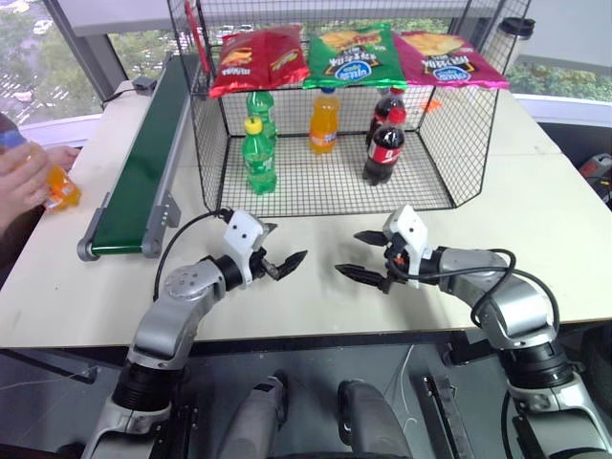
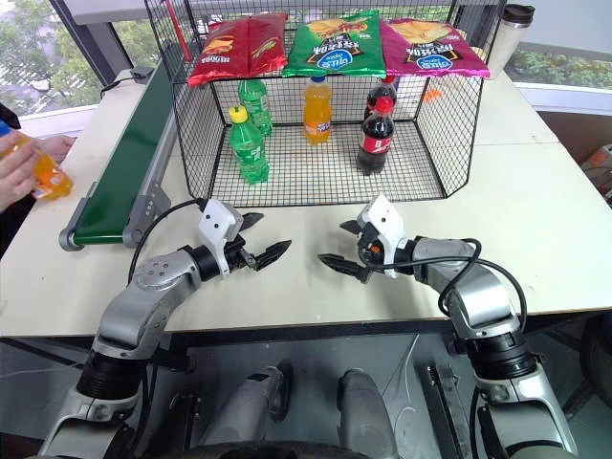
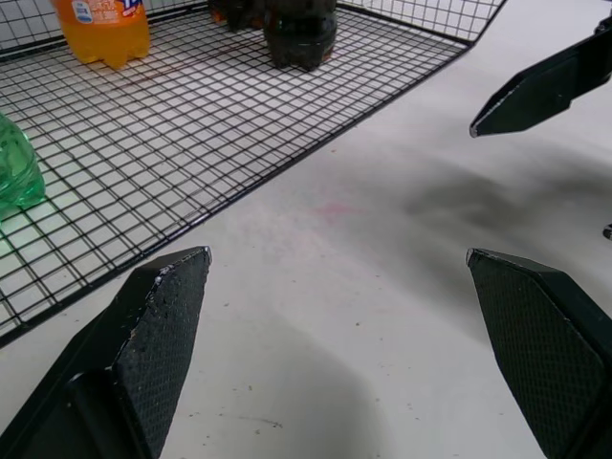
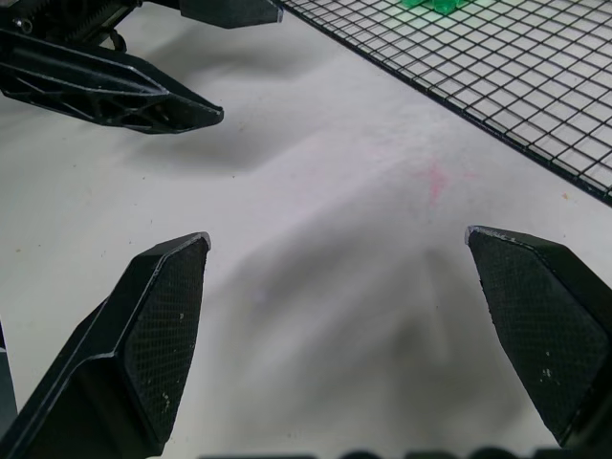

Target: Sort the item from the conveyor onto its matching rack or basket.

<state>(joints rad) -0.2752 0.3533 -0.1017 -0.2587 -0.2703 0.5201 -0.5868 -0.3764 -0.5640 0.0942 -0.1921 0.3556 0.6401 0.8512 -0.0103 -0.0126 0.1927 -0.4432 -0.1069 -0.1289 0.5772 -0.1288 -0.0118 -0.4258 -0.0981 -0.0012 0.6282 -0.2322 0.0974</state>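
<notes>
The item, a small orange soda bottle (image 1: 55, 185) with a blue cap, is held by a person's hand (image 1: 21, 180) at the table's far left, beside the near end of the conveyor (image 1: 143, 167) and off the belt. The black wire rack (image 1: 449, 124) stands behind both grippers, its front open. My left gripper (image 1: 284, 247) and right gripper (image 1: 349, 253) hover open over the bare table in front of the rack, tips pointing toward each other, nothing between their fingers. In the wrist views the left gripper (image 3: 337, 256) and right gripper (image 4: 337, 239) stand wide.
Inside the rack stand two green bottles (image 1: 258, 158), an orange bottle (image 1: 324, 121) and two cola bottles (image 1: 384, 148). Three crisp bags (image 1: 349, 55) lie on its top. A lidded cup (image 1: 516, 29) stands at the back right. The table's front edge runs just below my grippers.
</notes>
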